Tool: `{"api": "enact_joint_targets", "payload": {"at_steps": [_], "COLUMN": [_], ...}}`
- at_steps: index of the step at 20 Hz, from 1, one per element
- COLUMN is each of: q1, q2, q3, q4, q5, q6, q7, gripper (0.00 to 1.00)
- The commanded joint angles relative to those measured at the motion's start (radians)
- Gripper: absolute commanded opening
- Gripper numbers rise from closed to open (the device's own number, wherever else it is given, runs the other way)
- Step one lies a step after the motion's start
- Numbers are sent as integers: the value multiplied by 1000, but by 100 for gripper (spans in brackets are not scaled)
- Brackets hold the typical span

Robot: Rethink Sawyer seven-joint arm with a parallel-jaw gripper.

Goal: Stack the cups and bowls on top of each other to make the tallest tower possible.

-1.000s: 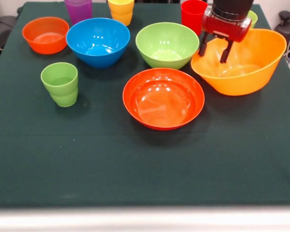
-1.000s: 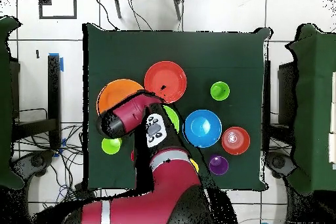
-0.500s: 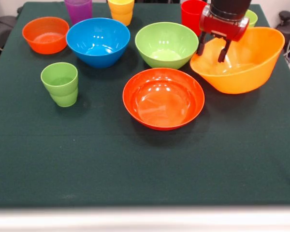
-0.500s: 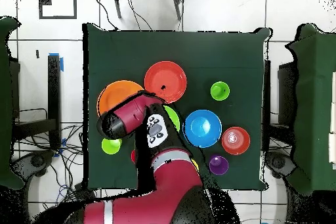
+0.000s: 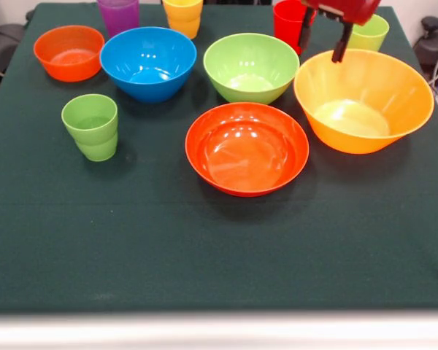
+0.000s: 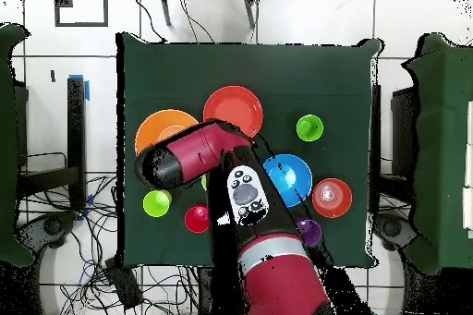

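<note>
Bowls spread unstacked on the table (image 5: 204, 248), yellow bowl (image 5: 365, 98) at right, red bowl (image 5: 247, 148) centre, green cup (image 5: 92, 125) left, gripper (image 5: 323, 36) open and empty above the yellow bowl's far rim.

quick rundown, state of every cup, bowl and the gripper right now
Large orange-yellow plastic bowl: upright, empty, unstacked.
Wide red-orange bowl: upright, empty.
Green bowl: upright, empty.
Blue bowl: upright, empty.
Small orange bowl: upright, empty.
Light green cup: upright, alone.
Purple cup, yellow cup, red cup, second light green cup: upright at the far edge.
Gripper: open, empty, above the large bowl's rim.
</note>
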Motion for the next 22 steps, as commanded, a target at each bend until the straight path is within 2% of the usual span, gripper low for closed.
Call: {"api": "enact_joint_targets", "payload": {"at_steps": [1,3,5,8,12,15,19,21,22], "q1": [-21,-11,13,52,89,95,93,70,38], "q2": [-30,-10,72,162,214,223,189,114,66], "q3": [97,82,53,6,-33,-38,-32,-18,1], "q4": [48,36,-11,-75,-107,-111,-91,-62,-60], "q5": [-1,-32,-97,-174,-227,-244,-265,-270,-258], "q6": [100,75,-11,-72,-108,-90,-42,29,87], "q7": [-267,-238,-190,-140,-97,-116,-186,-295,-390], "gripper": [100,100,100,100,100,100,100,100,100]}}
